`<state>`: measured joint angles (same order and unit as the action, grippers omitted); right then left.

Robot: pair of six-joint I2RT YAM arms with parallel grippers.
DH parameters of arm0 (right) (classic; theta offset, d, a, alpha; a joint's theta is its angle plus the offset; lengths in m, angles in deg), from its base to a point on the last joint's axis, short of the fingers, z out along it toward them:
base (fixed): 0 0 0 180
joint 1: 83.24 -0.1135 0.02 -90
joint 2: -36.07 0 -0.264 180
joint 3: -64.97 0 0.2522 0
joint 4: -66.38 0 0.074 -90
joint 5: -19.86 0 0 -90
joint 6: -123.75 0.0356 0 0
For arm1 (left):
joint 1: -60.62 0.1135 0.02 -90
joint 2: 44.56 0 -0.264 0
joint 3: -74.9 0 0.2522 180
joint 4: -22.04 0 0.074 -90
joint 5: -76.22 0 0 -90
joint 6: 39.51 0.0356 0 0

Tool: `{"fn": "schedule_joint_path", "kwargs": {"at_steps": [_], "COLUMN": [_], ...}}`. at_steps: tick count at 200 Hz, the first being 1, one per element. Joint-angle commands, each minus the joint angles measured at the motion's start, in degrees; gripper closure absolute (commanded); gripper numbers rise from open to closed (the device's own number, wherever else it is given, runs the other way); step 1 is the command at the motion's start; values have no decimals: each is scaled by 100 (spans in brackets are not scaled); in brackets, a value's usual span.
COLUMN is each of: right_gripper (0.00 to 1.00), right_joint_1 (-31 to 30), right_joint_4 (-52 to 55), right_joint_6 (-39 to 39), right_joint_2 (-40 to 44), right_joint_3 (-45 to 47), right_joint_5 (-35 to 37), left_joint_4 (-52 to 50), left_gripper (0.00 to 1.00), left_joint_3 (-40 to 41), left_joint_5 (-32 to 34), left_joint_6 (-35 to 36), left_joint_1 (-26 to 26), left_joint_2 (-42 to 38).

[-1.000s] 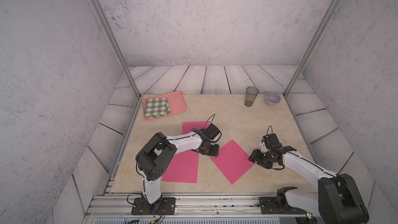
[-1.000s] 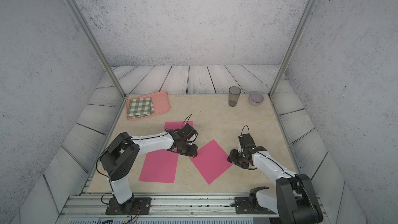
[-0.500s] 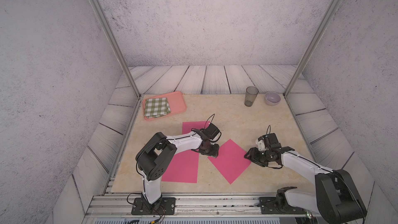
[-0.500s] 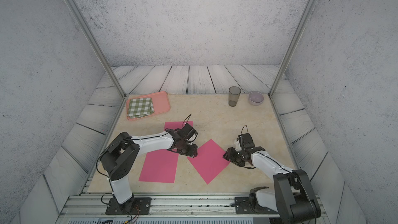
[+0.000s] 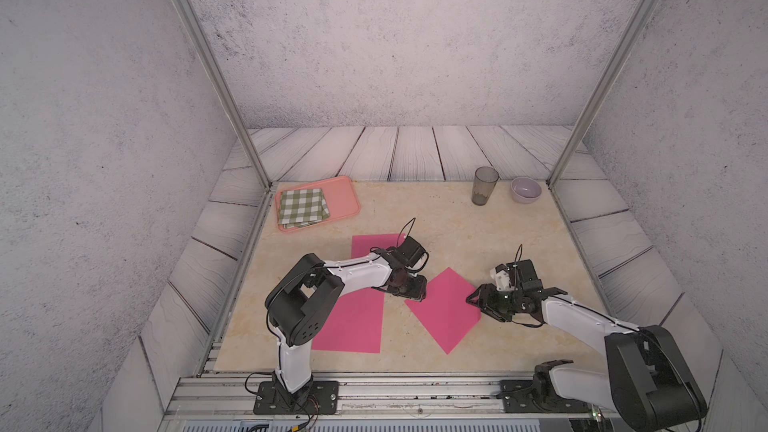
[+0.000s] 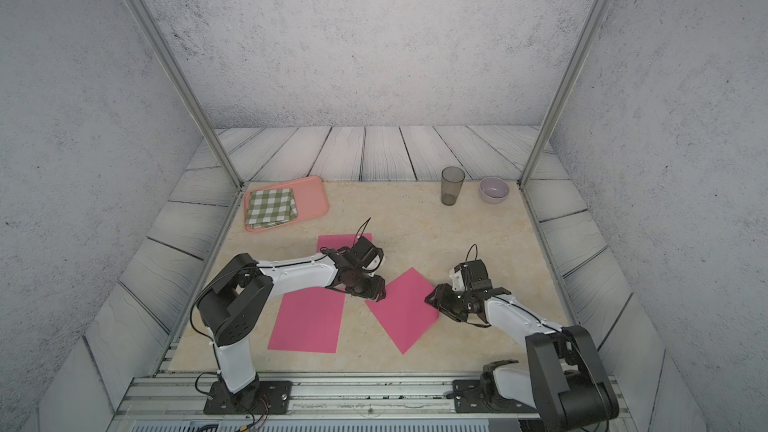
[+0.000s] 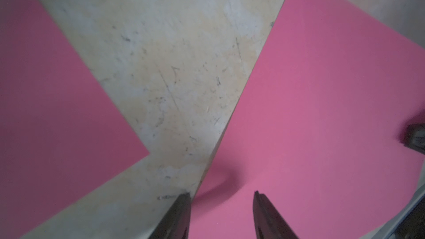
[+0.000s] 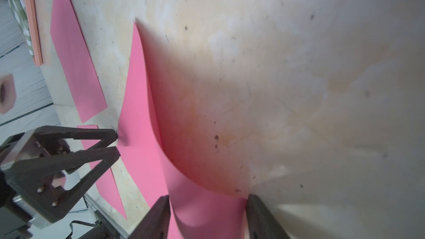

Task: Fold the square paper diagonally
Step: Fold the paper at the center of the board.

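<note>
Count on the table [image 5: 415, 209]: three pink sheets, one tray, one cloth stack, one tumbler, one bowl, plus two arms. The square paper [image 5: 442, 309] lies in the middle between the arms, turned corner-on like a diamond. Left gripper [image 7: 221, 194]: fingers apart, nothing between them. Its tips are at the paper's left corner, one at the edge and one over the sheet; contact not clear. Right gripper [image 8: 208, 197]: fingers also apart, at the paper's right corner. That corner is raised off the table and bows up in a curve through the gap between them, not pinched. Rest of the paper lies flat. Other two sheets: a large one [image 5: 353, 322] near the left arm's base and a second [image 5: 374, 243] behind that arm. The right wrist view shows a narrow gap between them, so counted separately. Back left: salmon tray [image 5: 340, 197] carrying a folded green-checked cloth stack [image 5: 302, 204]. Back right: dark tumbler [image 5: 484, 187], upright, with a lilac bowl [image 5: 525, 189] just beside it.
</note>
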<state>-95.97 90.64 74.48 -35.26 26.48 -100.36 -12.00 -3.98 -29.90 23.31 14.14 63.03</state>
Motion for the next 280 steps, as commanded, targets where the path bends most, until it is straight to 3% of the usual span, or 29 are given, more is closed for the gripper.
{"fn": "schedule_joint_path", "kwargs": {"at_steps": [1, 86, 139, 189, 256, 280], "right_gripper": [41, 31, 25, 24, 19, 19], "right_joint_1": [-34, -36, -36, -42, -97, -105], "right_joint_4": [-246, -725, -386, -184, 1185, 1142], "right_joint_6": [282, 818, 835, 735, 863, 1108], "right_joint_2": [105, 482, 1003, 916, 1507, 1683], "right_joint_3": [120, 227, 162, 71, -336, -229], "right_joint_5": [-262, -687, -462, -553, 401, 364], "left_joint_4": [-447, -424, -429, -453, -453, -448], "left_gripper": [50, 50, 50, 50, 50, 51], "left_joint_3": [225, 197, 156, 92, 49, 52], "left_joint_5": [56, 4, -17, -45, -67, -83], "left_joint_6": [46, 63, 50, 37, -7, -7], "left_joint_1": [8, -1, 2, -2, 0, 0], "left_joint_2": [473, 548, 626, 710, 782, 786]}}
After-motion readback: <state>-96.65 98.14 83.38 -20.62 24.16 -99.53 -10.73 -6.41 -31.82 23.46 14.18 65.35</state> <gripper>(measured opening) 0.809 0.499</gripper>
